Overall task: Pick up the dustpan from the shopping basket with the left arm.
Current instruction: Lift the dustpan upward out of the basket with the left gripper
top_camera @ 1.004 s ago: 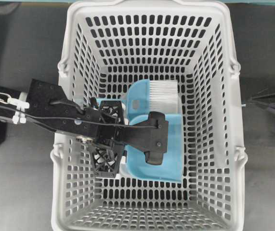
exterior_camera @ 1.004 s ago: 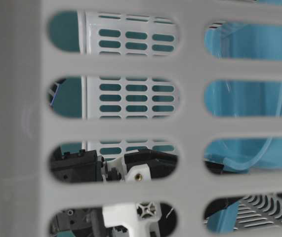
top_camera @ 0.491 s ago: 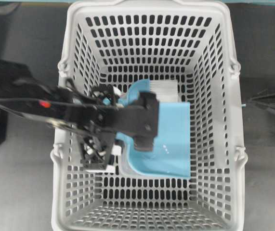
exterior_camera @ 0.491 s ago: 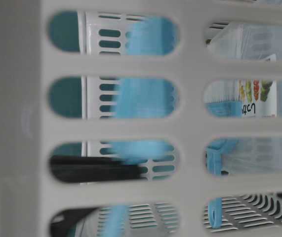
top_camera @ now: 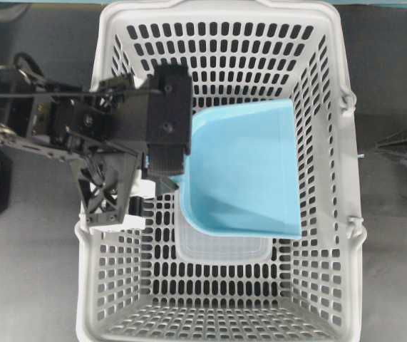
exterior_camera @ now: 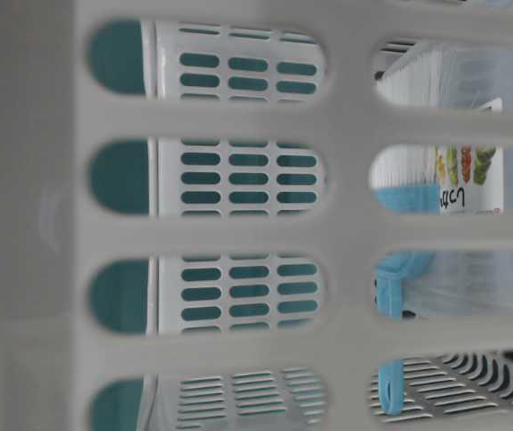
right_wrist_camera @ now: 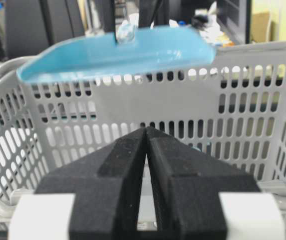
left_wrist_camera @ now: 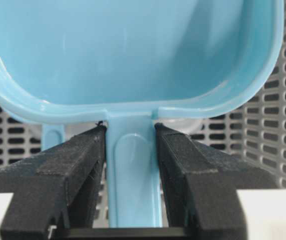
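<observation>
**Dustpan held above the basket**

The dustpan [top_camera: 242,167] hangs level over the shopping basket [top_camera: 221,28], at rim height in the right wrist view. The left arm's jaws [left_wrist_camera: 131,165] grip its handle [left_wrist_camera: 132,175] from both sides, just behind the scoop. Inside the basket lie a clear plastic container [top_camera: 221,249] and a blue hand brush [exterior_camera: 400,269]. The right arm's jaws [right_wrist_camera: 147,145] are closed on nothing, outside the basket wall.
</observation>
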You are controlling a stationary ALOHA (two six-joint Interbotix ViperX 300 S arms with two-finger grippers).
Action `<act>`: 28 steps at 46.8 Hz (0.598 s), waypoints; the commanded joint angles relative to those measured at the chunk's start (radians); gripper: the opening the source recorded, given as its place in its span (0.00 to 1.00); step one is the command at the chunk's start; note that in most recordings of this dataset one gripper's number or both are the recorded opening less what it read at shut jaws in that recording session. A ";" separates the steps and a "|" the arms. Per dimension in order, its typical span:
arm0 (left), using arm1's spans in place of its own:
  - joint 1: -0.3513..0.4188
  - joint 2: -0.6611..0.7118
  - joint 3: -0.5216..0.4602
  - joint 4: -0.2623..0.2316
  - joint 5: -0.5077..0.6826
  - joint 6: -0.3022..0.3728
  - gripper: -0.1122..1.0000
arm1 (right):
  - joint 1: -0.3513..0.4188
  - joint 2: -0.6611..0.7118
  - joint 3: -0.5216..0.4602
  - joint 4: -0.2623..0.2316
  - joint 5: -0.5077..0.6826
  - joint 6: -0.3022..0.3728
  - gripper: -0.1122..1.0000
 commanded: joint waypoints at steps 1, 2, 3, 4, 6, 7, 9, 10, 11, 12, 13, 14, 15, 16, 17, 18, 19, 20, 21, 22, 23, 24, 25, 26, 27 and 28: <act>-0.005 -0.009 -0.071 0.003 0.041 0.002 0.38 | 0.002 -0.002 -0.006 0.003 0.000 0.002 0.10; -0.005 -0.006 -0.080 0.003 0.051 0.002 0.38 | 0.002 -0.002 -0.008 0.003 0.002 0.002 0.10; -0.005 -0.003 -0.087 0.003 0.058 0.002 0.38 | 0.003 -0.003 -0.008 0.003 0.003 0.002 0.10; -0.006 -0.002 -0.095 0.003 0.066 0.002 0.38 | 0.002 -0.003 -0.006 0.003 0.003 0.002 0.10; -0.005 0.003 -0.107 0.003 0.077 0.002 0.38 | 0.002 -0.005 -0.006 0.003 0.005 0.002 0.10; -0.003 0.005 -0.109 0.003 0.077 0.002 0.38 | 0.002 -0.005 -0.006 0.003 0.005 0.002 0.10; -0.003 0.005 -0.110 0.005 0.078 0.003 0.38 | 0.002 -0.005 -0.008 0.003 0.005 0.002 0.10; -0.002 0.006 -0.110 0.003 0.078 0.003 0.38 | 0.003 -0.003 -0.008 0.003 0.005 0.002 0.10; -0.003 0.006 -0.110 0.003 0.078 0.003 0.38 | 0.002 -0.005 -0.008 0.003 0.005 0.002 0.10; -0.003 0.006 -0.109 0.003 0.078 0.003 0.38 | 0.002 -0.005 -0.006 0.003 0.005 0.002 0.10; -0.003 0.006 -0.109 0.003 0.078 0.003 0.38 | 0.002 -0.005 -0.006 0.003 0.005 0.002 0.10; -0.003 0.006 -0.109 0.003 0.078 0.003 0.38 | 0.003 -0.005 -0.006 0.003 0.005 0.002 0.10; -0.003 0.005 -0.109 0.003 0.078 0.003 0.38 | 0.003 -0.005 -0.006 0.003 0.006 0.002 0.10; -0.003 0.006 -0.107 0.003 0.080 0.003 0.38 | 0.003 -0.005 -0.008 0.003 0.006 0.002 0.10; -0.003 0.005 -0.107 0.005 0.081 0.003 0.38 | 0.003 -0.005 -0.008 0.003 0.005 0.002 0.10; -0.002 0.006 -0.107 0.003 0.081 0.003 0.38 | 0.002 -0.005 -0.006 0.003 0.005 0.002 0.10; -0.003 0.006 -0.107 0.003 0.083 0.003 0.38 | 0.003 -0.005 -0.008 0.003 0.005 0.002 0.10; -0.003 0.006 -0.107 0.005 0.081 0.003 0.38 | 0.002 -0.005 -0.006 0.003 0.006 0.002 0.10; -0.002 0.006 -0.109 0.003 0.081 0.003 0.38 | 0.002 -0.005 -0.008 0.003 0.005 0.002 0.10; -0.003 0.006 -0.107 0.005 0.081 0.003 0.38 | 0.002 -0.005 -0.006 0.003 0.005 0.002 0.10; -0.003 0.006 -0.107 0.003 0.083 0.003 0.38 | 0.002 -0.005 -0.006 0.003 0.005 0.002 0.10; -0.003 0.006 -0.107 0.003 0.083 0.003 0.38 | 0.002 -0.005 -0.008 0.003 0.006 0.002 0.10; -0.003 0.006 -0.107 0.003 0.084 0.003 0.38 | 0.003 -0.005 -0.006 0.003 0.005 0.002 0.10; -0.003 0.006 -0.107 0.003 0.083 0.003 0.38 | 0.003 -0.006 -0.008 0.003 0.005 0.002 0.10; -0.003 0.006 -0.106 0.003 0.083 0.003 0.38 | 0.003 -0.005 -0.006 0.003 0.005 0.002 0.10; -0.003 0.006 -0.106 0.003 0.083 0.003 0.38 | 0.002 -0.006 -0.006 0.003 0.005 0.002 0.10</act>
